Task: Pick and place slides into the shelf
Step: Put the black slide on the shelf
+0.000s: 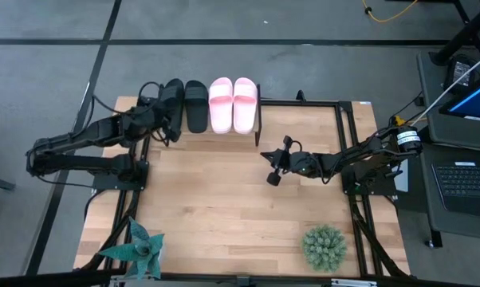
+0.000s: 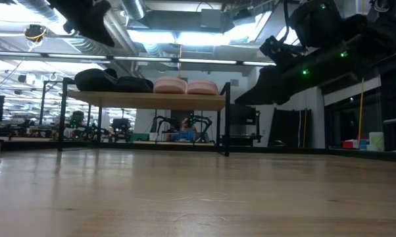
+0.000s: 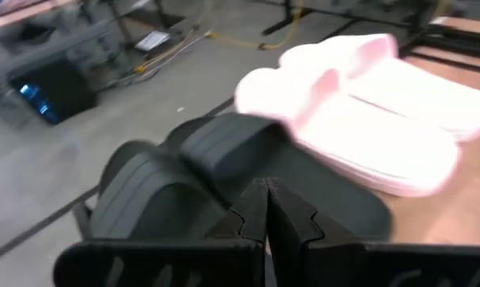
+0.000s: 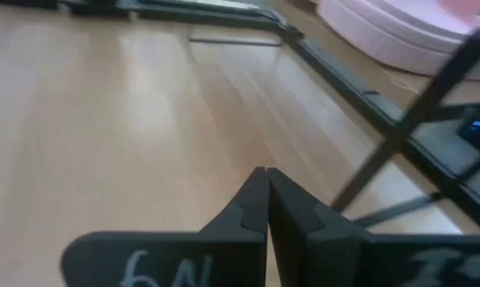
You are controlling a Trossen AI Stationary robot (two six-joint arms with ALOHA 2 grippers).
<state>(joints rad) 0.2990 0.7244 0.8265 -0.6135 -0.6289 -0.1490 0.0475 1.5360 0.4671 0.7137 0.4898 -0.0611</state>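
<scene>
- High: four slides (image 1: 210,104) lined up on shelf (image 1: 258,119), black pair beside pink pair. Left gripper (image 1: 167,119) over outer black slide; right gripper (image 1: 272,166) above bare table (image 1: 224,207), well clear.
- Low: slides atop shelf plank.
- Left wrist: fingers (image 3: 252,215) pressed together, gripping nothing, over black slide.
- Right wrist: fingers (image 4: 256,207) clenched empty; white lettering below, unreadable.

Two dark jointed arms, black fingers (image 3: 252,219), white wrist lettering
</scene>
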